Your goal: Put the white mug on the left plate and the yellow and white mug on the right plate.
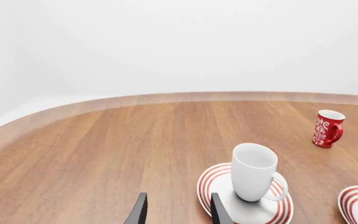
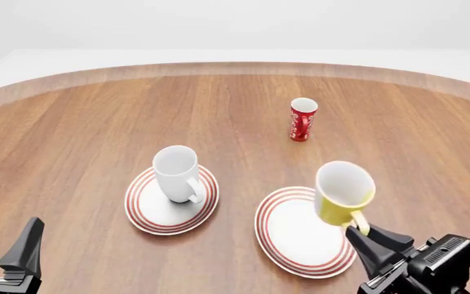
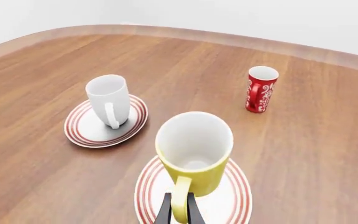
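The white mug [image 2: 176, 173] stands upright on the left plate [image 2: 149, 214]; both also show in the left wrist view, the mug [image 1: 253, 171] on the plate [image 1: 213, 184]. My left gripper [image 2: 2, 242] is open and empty, near the table's front left, apart from the mug; its fingers [image 1: 138, 210] show in the wrist view. My right gripper [image 2: 366, 236] is shut on the handle of the yellow and white mug [image 2: 345, 193], holding it over the right plate [image 2: 288, 236]. In the right wrist view the mug [image 3: 195, 154] hangs over the plate [image 3: 235, 200]; I cannot tell whether they touch.
A slim red cup with white markings [image 2: 303, 119] stands upright further back, right of centre, also in the right wrist view [image 3: 261, 88]. The table's curved far edge [image 2: 235, 68] runs behind it.
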Robot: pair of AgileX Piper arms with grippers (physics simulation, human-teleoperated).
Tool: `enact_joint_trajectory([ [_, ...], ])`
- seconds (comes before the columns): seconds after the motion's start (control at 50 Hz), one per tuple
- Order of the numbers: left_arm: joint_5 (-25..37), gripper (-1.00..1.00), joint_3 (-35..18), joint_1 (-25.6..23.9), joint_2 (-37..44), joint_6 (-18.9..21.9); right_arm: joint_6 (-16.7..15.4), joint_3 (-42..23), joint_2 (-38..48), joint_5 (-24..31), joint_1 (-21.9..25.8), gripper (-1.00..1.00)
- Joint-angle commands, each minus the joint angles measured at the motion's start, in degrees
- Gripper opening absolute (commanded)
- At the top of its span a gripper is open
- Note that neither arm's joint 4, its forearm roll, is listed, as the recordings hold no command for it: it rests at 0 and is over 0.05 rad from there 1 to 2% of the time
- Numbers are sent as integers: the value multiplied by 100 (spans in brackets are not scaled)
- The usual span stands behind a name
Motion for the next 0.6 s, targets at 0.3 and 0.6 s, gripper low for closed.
enact_joint_trajectory([
  [0.3,0,100,0,0,0,0,156,0,2195,-1809,120,-100],
  [0.6,0,100,0,0,0,0,149,0,3929,-3309,107,-100],
])
